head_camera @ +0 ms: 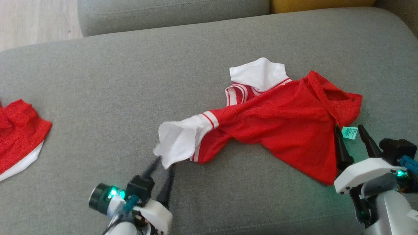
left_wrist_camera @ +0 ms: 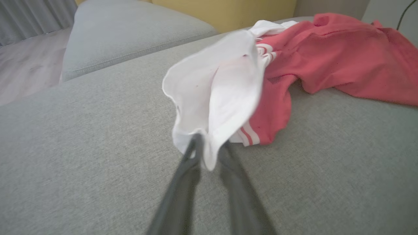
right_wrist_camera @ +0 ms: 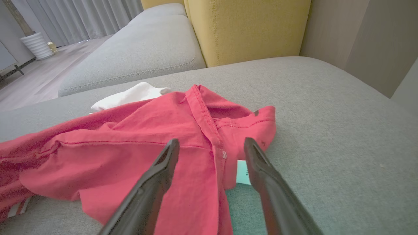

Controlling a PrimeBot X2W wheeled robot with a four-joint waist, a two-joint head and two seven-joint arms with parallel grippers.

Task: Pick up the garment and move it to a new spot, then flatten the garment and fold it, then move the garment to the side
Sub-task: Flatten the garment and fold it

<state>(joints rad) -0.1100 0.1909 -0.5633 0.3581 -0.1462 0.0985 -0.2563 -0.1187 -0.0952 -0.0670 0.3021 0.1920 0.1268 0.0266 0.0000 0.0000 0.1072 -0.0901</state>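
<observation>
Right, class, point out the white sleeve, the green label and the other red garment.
white sleeve [head_camera: 178,138]: head view, its middle.
green label [head_camera: 349,133]: head view, its centre.
other red garment [head_camera: 19,130]: head view, red upper part.

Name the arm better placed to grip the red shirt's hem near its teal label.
Right. The right gripper stands open astride the hem of the red shirt beside the teal label; the left gripper is at the white sleeve, the opposite end.
</observation>
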